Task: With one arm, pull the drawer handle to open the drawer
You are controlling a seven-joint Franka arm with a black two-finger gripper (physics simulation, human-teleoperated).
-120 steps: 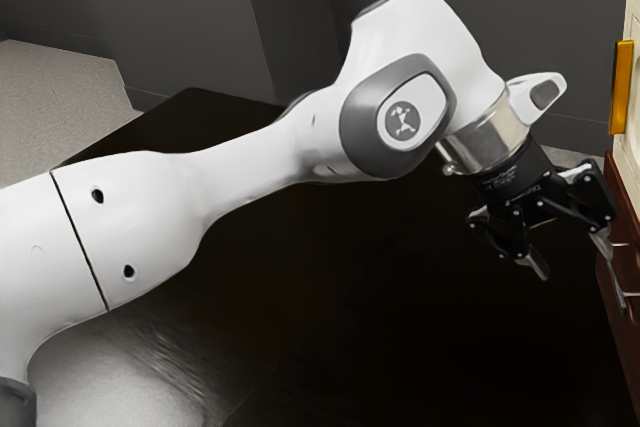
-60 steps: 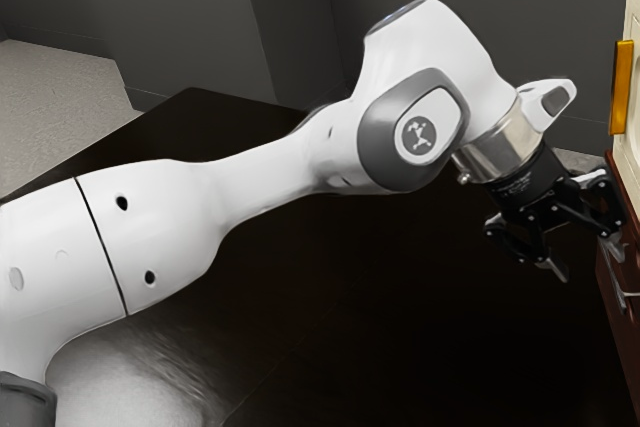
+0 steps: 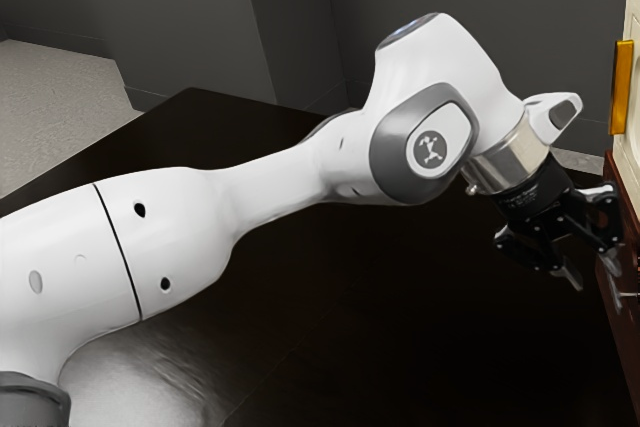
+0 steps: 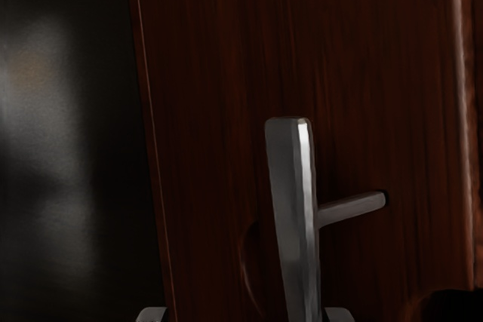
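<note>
So the black gripper [image 3: 592, 271] is over at the exterior view's right, angled down, with its tips right near the reddish-brown drawer front [image 4: 207, 111]. Jaws are pretty wide apart, and nothing is clamped in them.

The thing to pull, the metal drawer handle [image 4: 293, 216], is on that wooden front. In the wrist view it's a straight gray bar with a bright edge, standing off the wood on a thin round post [image 4: 351, 210]. The bar runs down into the space between the two fingertips [image 4: 339, 315], but it's way off center: super close to one of them, with a big gap on the other side. Honestly can't tell if it's touching that nearer one. Also can't tell from here if the drawer is out at all.

Rest of the scene: the white arm [image 3: 175, 237] comes in from the exterior view's left and stretches across a dark, kinda glossy surface [image 3: 400, 337]. Above the wood at the exterior view's right edge there's a cream panel [image 3: 633, 7] with an upright amber strip [image 3: 621, 87] on it. Behind everything it's a dark gray wall [image 3: 540, 27], plus a patch of lighter speckled floor [image 3: 60, 97] at the exterior view's left.
</note>
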